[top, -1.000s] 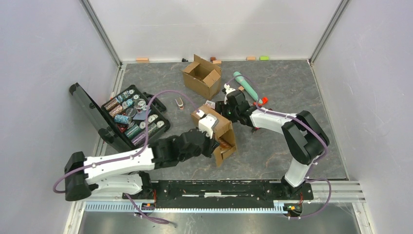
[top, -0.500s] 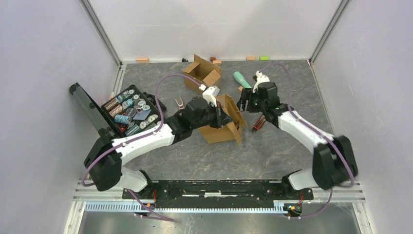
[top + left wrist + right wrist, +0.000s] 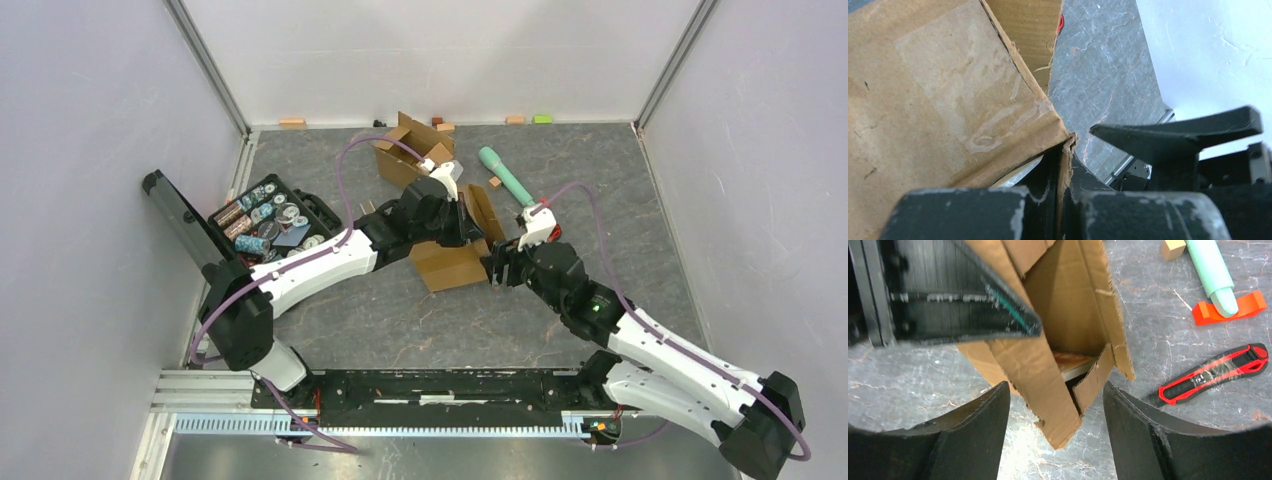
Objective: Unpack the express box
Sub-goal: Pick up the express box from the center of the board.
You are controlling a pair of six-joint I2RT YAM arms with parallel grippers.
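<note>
The express box point(image 3: 452, 262) is brown cardboard, lying on its side mid-table with its flaps open toward the right. My left gripper point(image 3: 462, 222) is shut on the edge of a top flap; in the left wrist view the cardboard edge point(image 3: 1064, 150) is pinched between the jaws. My right gripper point(image 3: 498, 270) is open at the box's right end. In the right wrist view its jaws stand either side of a lower flap point(image 3: 1048, 390) without touching it. A flat orange and white item point(image 3: 1073, 362) shows inside the box point(image 3: 1068, 315).
A second open cardboard box point(image 3: 410, 150) stands behind. A black case of cans point(image 3: 270, 225) lies open at left. A green cylinder point(image 3: 508, 172), an orange piece point(image 3: 1248, 305), a wooden block point(image 3: 1173, 247) and a red and black box cutter point(image 3: 1215, 372) lie right of the box.
My left gripper has carried the box away from the near edge and slightly farther back. My right arm has risen and moved a short way across to the box's right end.
</note>
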